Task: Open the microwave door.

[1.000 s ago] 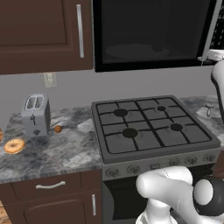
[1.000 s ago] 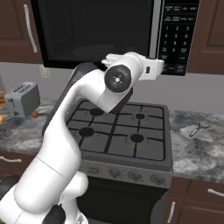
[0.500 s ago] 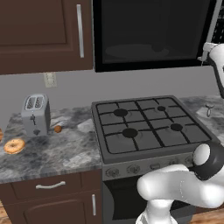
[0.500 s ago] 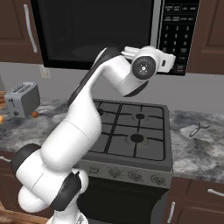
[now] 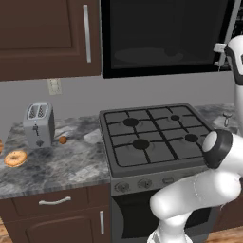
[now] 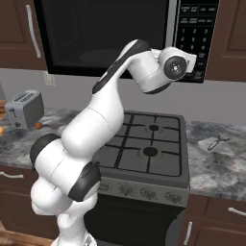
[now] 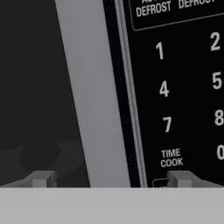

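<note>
We have swung our claw [image 7: 109,179] up close to the glossy black glass microwave door [image 7: 35,87]; fingers spread, its long silver bar handle [image 7: 94,100] dead ahead between them, ready to grasp.

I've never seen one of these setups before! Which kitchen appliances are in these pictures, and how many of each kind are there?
Microwave: 1
Gas stove: 1
Toaster: 1
Total: 3
</note>
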